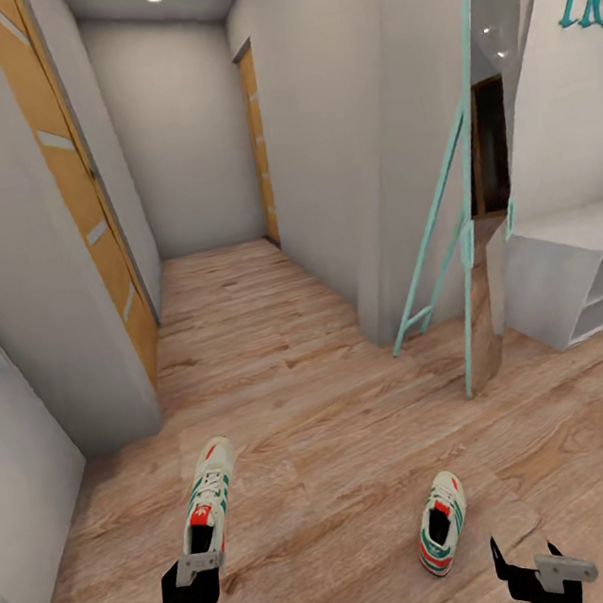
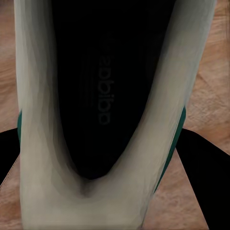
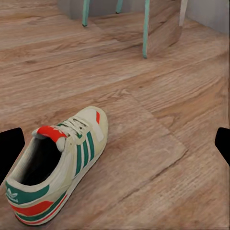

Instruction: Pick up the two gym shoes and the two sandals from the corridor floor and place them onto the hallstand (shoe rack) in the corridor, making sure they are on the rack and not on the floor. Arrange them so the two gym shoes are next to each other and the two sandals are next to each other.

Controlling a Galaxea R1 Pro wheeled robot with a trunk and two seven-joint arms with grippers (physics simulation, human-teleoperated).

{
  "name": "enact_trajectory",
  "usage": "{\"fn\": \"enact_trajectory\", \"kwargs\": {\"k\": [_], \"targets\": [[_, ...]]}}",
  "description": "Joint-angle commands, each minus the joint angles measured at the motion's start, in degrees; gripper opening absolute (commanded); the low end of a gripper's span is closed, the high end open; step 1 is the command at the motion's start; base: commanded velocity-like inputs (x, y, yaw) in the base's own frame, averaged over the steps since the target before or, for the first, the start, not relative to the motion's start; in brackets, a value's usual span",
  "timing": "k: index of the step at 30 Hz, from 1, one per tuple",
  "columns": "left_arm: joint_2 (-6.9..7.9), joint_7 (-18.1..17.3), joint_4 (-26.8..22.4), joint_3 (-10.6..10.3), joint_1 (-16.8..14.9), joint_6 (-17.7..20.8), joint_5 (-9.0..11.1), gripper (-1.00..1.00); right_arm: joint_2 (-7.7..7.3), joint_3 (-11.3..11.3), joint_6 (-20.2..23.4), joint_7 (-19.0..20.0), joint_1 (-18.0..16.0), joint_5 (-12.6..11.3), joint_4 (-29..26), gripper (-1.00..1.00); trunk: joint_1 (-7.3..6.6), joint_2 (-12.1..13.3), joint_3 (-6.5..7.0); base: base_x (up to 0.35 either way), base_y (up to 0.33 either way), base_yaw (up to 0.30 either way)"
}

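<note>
One cream gym shoe (image 1: pixel 209 499) with green stripes sits between the fingers of my left gripper (image 1: pixel 199 567), which is shut on its heel end. The left wrist view looks straight into that gym shoe's dark opening (image 2: pixel 100 96), with a black finger (image 2: pixel 203 167) against each side. The other gym shoe (image 1: pixel 443 523) lies on the corridor floor (image 1: pixel 294 388), left of and just beyond my right gripper (image 1: pixel 532 568). In the right wrist view that gym shoe (image 3: pixel 57 167) lies ahead of the open right gripper (image 3: pixel 115 146), apart from it. The hallstand (image 1: pixel 570 247) stands far right. The sandals are out of view.
A tall mirror (image 1: pixel 481 221) in a teal frame stands on its own legs in front of the wall corner just left of the hallstand. A white cabinet (image 1: pixel 22 491) stands at the left, and wooden doors (image 1: pixel 80 207) line the corridor. The grounded shoe rests on a thin wood-toned mat (image 3: pixel 143 148).
</note>
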Motion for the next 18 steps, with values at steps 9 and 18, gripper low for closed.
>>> {"fn": "enact_trajectory", "kwargs": {"k": [9,18], "targets": [[-0.03,-0.4,0.0,0.5,0.0,-0.2,-0.4,-1.00,0.02,-0.3,-0.2,0.0,-0.1,0.4,0.1,1.00,-0.01,0.0,-0.05,0.002,0.307,-0.300],[-0.03,-0.4,0.0,0.5,0.0,-0.2,-0.4,-1.00,0.02,-0.3,-0.2,0.0,-0.1,0.4,0.1,1.00,-0.01,0.0,-0.05,0.000,0.307,-0.300]]}}
